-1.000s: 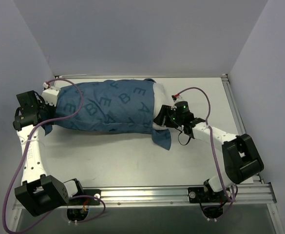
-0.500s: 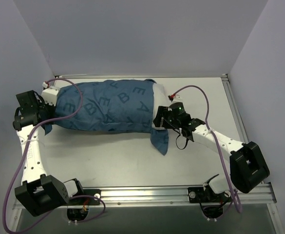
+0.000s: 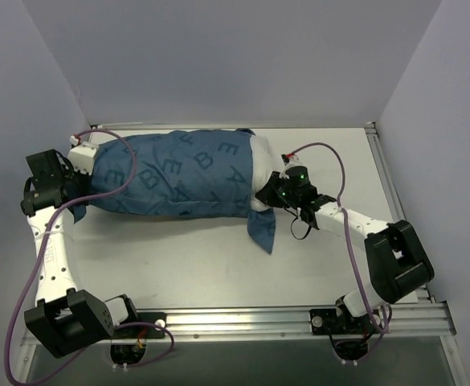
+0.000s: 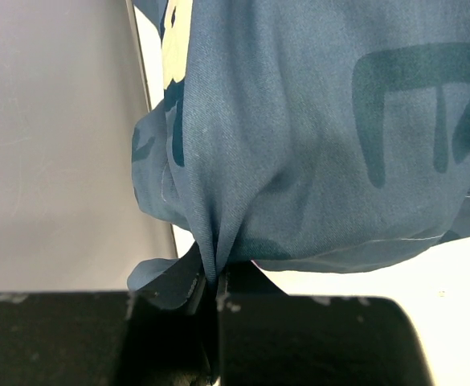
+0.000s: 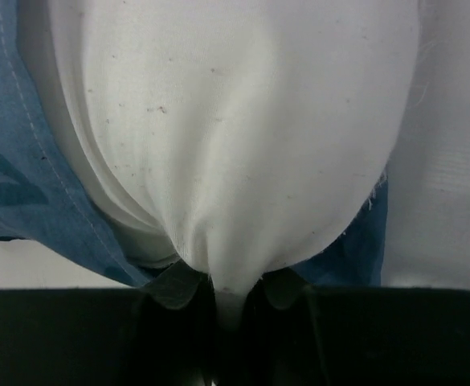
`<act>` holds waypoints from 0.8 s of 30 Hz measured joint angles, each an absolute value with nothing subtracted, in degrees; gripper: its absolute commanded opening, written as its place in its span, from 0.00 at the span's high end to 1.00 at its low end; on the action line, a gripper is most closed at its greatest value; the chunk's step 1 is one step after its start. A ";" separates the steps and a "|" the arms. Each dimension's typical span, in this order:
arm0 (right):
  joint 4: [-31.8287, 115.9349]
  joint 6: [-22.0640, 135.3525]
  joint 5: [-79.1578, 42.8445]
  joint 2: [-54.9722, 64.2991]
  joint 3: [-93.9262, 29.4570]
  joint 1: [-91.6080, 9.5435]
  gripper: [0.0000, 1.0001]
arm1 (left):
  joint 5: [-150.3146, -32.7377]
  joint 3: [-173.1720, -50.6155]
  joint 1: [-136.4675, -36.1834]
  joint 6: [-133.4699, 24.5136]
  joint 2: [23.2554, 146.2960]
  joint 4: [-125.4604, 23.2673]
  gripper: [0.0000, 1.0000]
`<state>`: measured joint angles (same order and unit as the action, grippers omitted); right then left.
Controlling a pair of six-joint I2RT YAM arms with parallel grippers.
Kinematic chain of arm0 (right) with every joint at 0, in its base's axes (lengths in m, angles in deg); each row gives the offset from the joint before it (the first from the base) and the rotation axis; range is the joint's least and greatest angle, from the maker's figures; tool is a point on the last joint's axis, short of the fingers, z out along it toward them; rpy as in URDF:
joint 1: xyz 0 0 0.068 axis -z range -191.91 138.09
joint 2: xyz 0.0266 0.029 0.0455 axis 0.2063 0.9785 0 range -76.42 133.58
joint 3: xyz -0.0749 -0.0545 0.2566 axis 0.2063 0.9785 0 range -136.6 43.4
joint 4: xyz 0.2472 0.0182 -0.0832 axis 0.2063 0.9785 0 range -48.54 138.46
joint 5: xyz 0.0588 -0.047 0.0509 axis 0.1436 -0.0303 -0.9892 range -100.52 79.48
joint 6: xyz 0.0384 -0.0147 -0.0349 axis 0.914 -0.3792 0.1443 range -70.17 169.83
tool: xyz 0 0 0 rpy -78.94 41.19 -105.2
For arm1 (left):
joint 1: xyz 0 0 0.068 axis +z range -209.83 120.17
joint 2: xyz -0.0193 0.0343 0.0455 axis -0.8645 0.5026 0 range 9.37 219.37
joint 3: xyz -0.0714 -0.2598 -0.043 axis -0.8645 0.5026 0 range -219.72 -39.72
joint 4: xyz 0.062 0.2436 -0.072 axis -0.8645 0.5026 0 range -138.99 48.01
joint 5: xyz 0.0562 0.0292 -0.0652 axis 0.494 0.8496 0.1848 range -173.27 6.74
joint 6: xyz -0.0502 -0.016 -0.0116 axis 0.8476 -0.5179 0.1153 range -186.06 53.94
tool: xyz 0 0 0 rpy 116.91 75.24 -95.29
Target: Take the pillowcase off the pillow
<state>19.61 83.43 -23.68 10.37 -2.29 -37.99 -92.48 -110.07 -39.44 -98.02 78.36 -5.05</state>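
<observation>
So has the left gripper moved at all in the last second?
No. The left gripper stays by the back-left corner of the table, shut on the end of the pillowcase.

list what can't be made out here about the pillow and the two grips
Top view: the pillowcase hides most of the pillow; only its right end shows.
Left wrist view: the left gripper pinches a fold; fabric hides whether pillow is caught inside.
Right wrist view: the right gripper pinches the pillow; frame edges cut off most of the pillowcase.
</observation>
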 measured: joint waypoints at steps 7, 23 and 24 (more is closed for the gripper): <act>12.22 87.76 -34.50 -0.34 7.06 -23.39 1.00 | -96.41 -110.07 -39.71 -97.59 78.36 -3.74 0.98; 14.93 94.65 -54.42 -19.01 11.91 -1.45 1.00 | -105.57 -107.65 -41.24 -96.58 82.30 -3.41 0.98; 15.15 94.80 -54.52 -19.01 11.91 -1.23 1.00 | -105.33 -107.23 -41.00 -96.69 82.89 -3.45 0.98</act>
<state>15.15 94.80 -54.52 -19.01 11.91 -1.23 -105.33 -107.23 -41.00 -96.69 82.89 -3.45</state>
